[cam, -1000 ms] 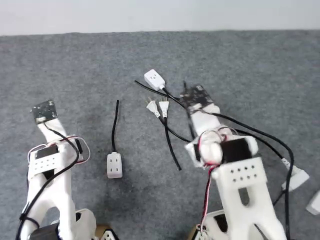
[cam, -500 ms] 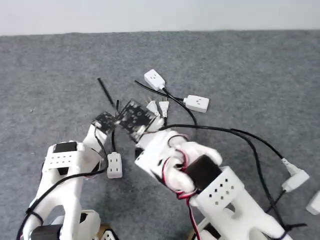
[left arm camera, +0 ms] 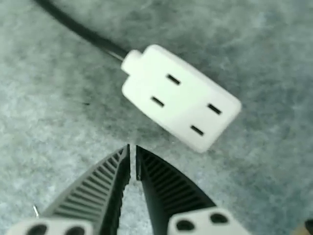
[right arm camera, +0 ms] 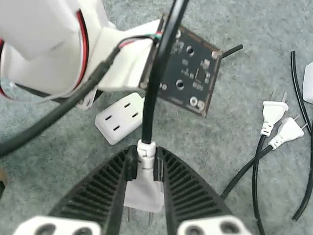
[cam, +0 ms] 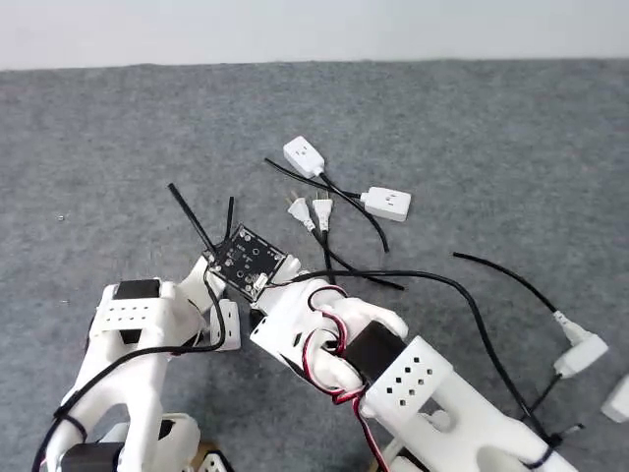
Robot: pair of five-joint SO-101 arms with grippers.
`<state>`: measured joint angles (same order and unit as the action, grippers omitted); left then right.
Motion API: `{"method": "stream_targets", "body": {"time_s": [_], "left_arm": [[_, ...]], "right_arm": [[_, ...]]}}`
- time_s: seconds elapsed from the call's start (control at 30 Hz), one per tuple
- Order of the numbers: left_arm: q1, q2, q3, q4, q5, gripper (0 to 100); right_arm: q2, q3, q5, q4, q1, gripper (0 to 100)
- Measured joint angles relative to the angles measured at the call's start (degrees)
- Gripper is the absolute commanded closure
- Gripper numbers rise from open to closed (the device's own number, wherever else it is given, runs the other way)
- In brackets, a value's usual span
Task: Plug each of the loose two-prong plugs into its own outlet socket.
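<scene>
Outlet socket (cam: 227,329), high view: partly covered by the left arm (cam: 138,320); slots too small to make out.
Its cord (left arm camera: 73,27), left wrist view: blurred, cut off by the frame edge.
Plug (right arm camera: 143,191), right wrist view: flanks covered by the right gripper (right arm camera: 145,152) clamping it.
White block (cam: 619,398), high view: cut off at the picture's edge; kind cannot be told.

Plugs (cam: 321,208) lie before the far socket (cam: 303,155), left of the right socket (cam: 385,203), behind the near socket (left arm camera: 178,98).
</scene>
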<state>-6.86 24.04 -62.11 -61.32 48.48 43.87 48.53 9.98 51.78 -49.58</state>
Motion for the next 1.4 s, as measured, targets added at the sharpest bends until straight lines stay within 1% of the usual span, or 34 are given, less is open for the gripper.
{"method": "stream_targets", "body": {"time_s": [0.1,0.2,0.3,0.43,0.57,0.7,0.83,0.93,1.07,1.2,1.3,1.4], "left_arm": [[0.1,0.0,0.0,-1.2,2.9,99],[0.1,2.9,-1.9,-1.7,4.8,99],[0.8,9.3,-6.5,-1.7,5.2,99],[1.1,19.9,-12.4,-1.0,4.7,99],[1.3,27.6,-16.1,1.0,0.1,99],[0.8,32.1,-18.0,4.5,-9.2,99],[-3.3,34.2,-18.0,8.2,-17.4,98],[-8.4,34.3,-18.0,11.0,-22.2,96],[-11.8,34.3,-18.0,13.5,-26.6,95],[-12.7,34.3,-18.0,14.1,-28.0,95],[-14.2,34.0,-17.3,14.9,-29.2,95],[-14.8,28.7,-14.3,15.9,-30.2,96]], "right_arm": [[0.0,0.0,-1.0,-1.1,0.0,99.1],[-0.4,0.0,-1.2,-2.3,-0.2,99.1],[-3.8,0.0,-1.2,-4.3,-0.3,99.1],[-7.7,0.0,-4.0,-4.7,-0.2,99.1],[-7.9,-0.1,-6.5,-5.3,-0.2,99.1],[-8.4,-0.1,-11.5,-8.9,0.0,99.1],[-8.5,-0.1,-15.8,-12.4,1.3,99.1],[-11.3,-0.1,-16.7,-15.1,1.1,99.1],[-19.6,-4.6,-16.9,-16.9,1.1,99.0],[-27.6,-9.1,-16.4,-17.5,-0.1,99.0],[-30.8,-11.5,-16.4,-17.6,-0.9,99.0],[-32.4,-12.1,-16.4,-17.6,-1.0,99.0]]}}
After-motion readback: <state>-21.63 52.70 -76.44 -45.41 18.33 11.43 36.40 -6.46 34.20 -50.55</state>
